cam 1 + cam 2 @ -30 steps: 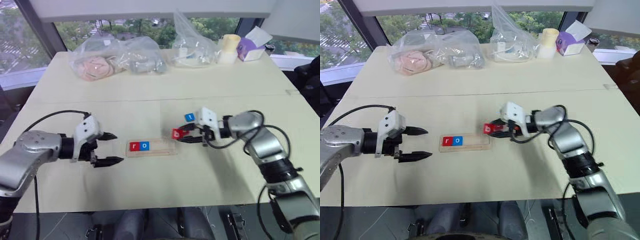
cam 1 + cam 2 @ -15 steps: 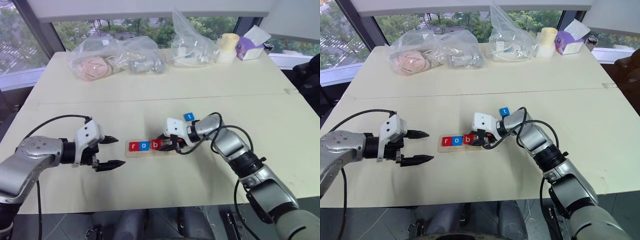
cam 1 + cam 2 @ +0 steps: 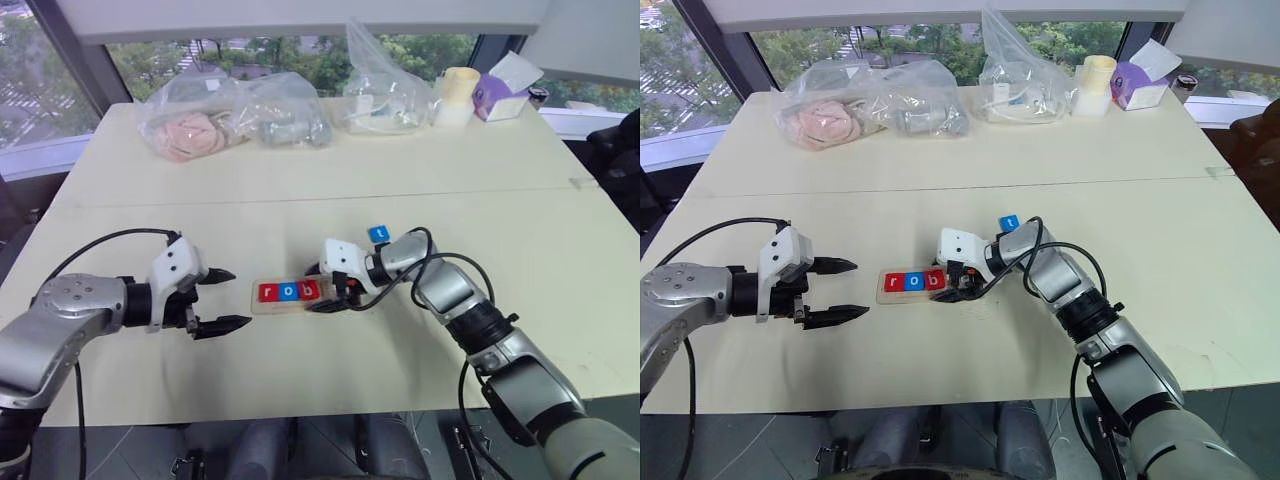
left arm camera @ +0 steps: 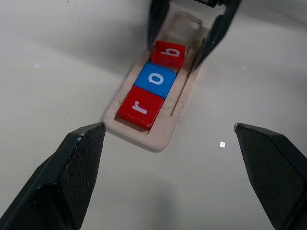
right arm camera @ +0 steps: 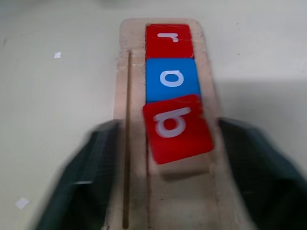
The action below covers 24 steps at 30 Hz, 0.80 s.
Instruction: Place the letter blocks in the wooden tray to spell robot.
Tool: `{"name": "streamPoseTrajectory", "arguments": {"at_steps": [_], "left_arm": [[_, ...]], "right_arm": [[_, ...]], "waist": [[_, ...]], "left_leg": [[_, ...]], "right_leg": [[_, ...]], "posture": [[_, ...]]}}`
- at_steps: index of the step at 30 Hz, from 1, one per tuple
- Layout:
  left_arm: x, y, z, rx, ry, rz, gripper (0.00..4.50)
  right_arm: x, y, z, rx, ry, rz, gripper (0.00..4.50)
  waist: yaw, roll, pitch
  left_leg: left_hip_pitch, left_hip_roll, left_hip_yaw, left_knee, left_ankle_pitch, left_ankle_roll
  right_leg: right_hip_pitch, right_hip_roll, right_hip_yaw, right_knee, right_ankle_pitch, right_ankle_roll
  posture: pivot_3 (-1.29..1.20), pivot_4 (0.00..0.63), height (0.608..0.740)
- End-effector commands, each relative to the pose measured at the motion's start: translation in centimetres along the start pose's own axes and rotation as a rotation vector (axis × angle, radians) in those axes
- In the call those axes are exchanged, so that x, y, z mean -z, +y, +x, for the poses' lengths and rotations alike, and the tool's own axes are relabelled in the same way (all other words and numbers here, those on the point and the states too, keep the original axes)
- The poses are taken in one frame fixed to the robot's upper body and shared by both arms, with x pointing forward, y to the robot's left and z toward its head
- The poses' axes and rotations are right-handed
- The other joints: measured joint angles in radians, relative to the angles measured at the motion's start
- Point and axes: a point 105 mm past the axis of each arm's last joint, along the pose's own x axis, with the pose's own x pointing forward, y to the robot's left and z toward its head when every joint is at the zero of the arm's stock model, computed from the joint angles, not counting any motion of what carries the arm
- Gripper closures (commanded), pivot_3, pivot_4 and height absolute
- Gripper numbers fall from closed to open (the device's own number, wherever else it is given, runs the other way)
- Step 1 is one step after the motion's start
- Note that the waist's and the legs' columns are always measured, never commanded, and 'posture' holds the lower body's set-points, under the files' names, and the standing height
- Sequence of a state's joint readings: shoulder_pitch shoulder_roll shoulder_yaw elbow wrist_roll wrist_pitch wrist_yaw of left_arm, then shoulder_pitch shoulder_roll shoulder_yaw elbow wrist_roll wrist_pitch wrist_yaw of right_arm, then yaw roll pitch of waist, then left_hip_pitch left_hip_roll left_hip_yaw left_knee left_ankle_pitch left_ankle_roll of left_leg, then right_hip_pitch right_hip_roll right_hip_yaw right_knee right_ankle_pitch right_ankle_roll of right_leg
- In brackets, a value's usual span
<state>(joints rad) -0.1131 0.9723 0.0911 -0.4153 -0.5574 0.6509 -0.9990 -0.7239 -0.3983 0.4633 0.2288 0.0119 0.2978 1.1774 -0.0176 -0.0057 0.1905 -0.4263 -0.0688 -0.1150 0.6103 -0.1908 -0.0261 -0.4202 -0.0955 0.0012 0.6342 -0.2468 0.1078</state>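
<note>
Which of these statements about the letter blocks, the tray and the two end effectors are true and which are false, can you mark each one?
1. The wooden tray holds three blocks: red r block, blue o block, red b block. True.
2. The b block lies perfectly square in the recess. False: it sits slightly skewed, one corner over the edge of the o block.
3. The right end effector has its fingers spread on either side of the b block. True.
4. The left end effector grips the blue t block. False: it is open and empty, and the t block lies on the table beyond the right arm.
</note>
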Motion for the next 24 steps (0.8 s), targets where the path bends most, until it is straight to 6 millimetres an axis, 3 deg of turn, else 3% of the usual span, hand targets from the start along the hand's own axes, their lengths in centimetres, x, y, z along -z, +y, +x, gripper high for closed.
{"name": "streamPoseTrajectory", "arguments": {"at_steps": [1, 12, 19, 24], "left_arm": [[-0.8, 0.0, 0.0, -0.007, -0.02, 0.032, 0.0], [-1.0, 0.2, 0.6, -0.008, -0.032, 0.043, 0.0], [-3.4, -0.4, 0.9, 0.01, -0.161, 0.019, 0.0], [-3.9, -1.2, 1.7, 0.023, -0.209, -0.007, 0.0]], "right_arm": [[-1.9, -1.1, -0.7, 0.045, -0.038, -0.065, 0.05], [-2.4, -1.5, -0.8, 0.084, -0.063, -0.049, 0.05], [-2.8, -3.9, -6.1, 0.357, -0.167, 0.129, 0.05], [-1.2, -4.2, -9.3, 0.64, -0.181, 0.428, 0.05]], "waist": [[0.0, 0.0, 0.0], [0.0, 0.0, 0.0], [0.006, 0.0, 0.0], [0.004, 0.0, 0.0]], "left_leg": [[0.0, 0.0, 0.0, 0.0, 0.0, 0.0], [0.0, 0.0, 0.0, 0.0, 0.0, 0.0], [0.0, -0.001, 0.0, 0.001, 0.0, 0.0], [0.0, 0.0, -0.001, 0.0, 0.0, 0.0]], "right_leg": [[0.0, 0.0, 0.0, 0.0, 0.0, 0.0], [0.0, 0.0, 0.0, 0.0, 0.0, 0.0], [0.0, -0.001, 0.0, 0.0, 0.001, 0.001], [0.0, -0.001, 0.001, 0.0, 0.001, 0.001]], "posture": [[0.0, 0.15, 0.74], [0.0, 0.15, 0.74], [0.0, 0.15, 0.74], [0.0, 0.15, 0.74]]}}
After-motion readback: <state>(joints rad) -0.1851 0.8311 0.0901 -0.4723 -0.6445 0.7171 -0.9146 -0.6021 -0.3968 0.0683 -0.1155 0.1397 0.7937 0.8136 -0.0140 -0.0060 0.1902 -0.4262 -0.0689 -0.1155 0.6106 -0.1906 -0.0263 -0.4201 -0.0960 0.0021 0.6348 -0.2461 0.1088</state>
